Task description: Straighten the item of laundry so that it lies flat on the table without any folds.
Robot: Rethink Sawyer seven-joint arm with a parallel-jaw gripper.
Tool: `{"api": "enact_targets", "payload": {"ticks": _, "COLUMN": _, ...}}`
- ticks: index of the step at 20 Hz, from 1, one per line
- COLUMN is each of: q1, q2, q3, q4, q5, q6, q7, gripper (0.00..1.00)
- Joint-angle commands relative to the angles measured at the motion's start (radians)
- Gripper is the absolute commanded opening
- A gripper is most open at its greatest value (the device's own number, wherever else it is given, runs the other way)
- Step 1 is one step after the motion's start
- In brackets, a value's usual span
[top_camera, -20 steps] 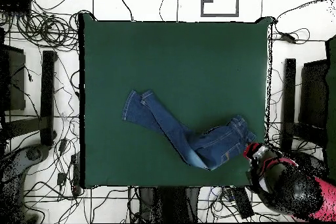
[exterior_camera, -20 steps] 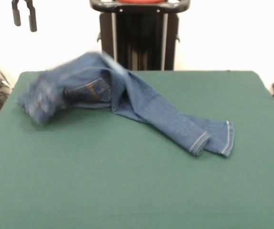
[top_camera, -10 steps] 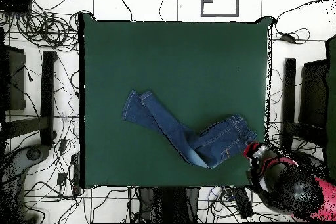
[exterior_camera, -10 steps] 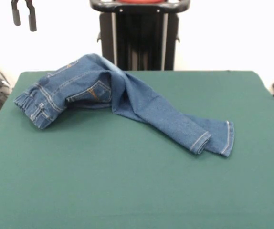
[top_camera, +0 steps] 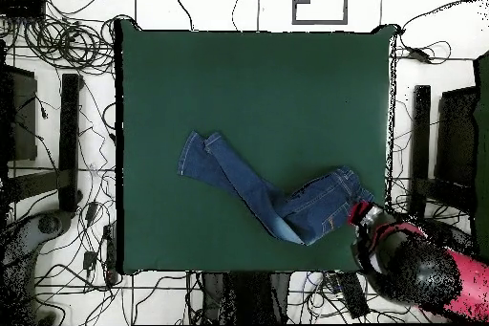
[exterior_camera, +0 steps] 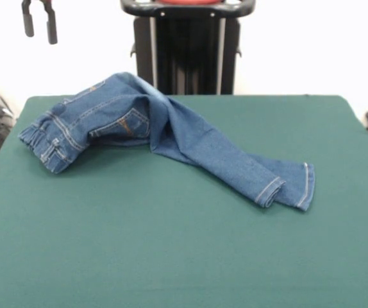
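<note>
Near the table's edge by the robot: jeans (exterior_camera: 165, 138) lie on the green table (exterior_camera: 171, 256), not flat.
Gripper: the gripper (exterior_camera: 39, 19) hangs high in the front view's top left corner, two fingers apart, holding nothing, clear of the cloth.
Waist end: bunched and doubled over, rising in a hump; it is the end nearest the gripper, below it and slightly toward the table's middle.
Long axis: runs diagonally away from the gripper, legs stacked one on the other, hems (exterior_camera: 286, 186) farthest off.
Overhead: the waistband (top_camera: 349, 188) seems just beside the arm's head (top_camera: 382, 236), though the view is ragged there.
Judgement: a move across past the waist comes first, then a descent onto the hump at the upper legs.
</note>
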Motion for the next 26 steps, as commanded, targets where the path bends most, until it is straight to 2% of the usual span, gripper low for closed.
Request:
{"api": "enact_targets", "payload": {"ticks": 1, "q1": 0.103, "q2": 0.114, "q3": 0.095, "q4": 0.011, "q5": -0.032, "q6": 0.046, "q7": -0.088, "gripper": 1.00}}
{"api": "enact_targets", "payload": {"ticks": 6, "q1": 0.109, "q2": 0.275, "q3": 0.150, "q4": -0.034, "q5": -0.057, "q6": 0.059, "q7": -0.186, "gripper": 1.00}}
{"api": "enact_targets", "payload": {"ticks": 14, "q1": 0.116, "q2": 0.417, "q3": 0.177, "q4": -0.058, "q5": -0.088, "q6": 0.030, "q7": -0.205, "gripper": 1.00}}
{"api": "enact_targets", "payload": {"ticks": 20, "q1": 0.094, "q2": 0.419, "q3": 0.222, "q4": -0.023, "q5": -0.087, "q6": 0.090, "q7": -0.214, "gripper": 1.00}}
{"api": "enact_targets", "payload": {"ticks": 26, "q1": 0.058, "q2": 0.359, "q3": 0.279, "q4": 0.044, "q5": -0.050, "q6": 0.126, "q7": -0.195, "gripper": 1.00}}
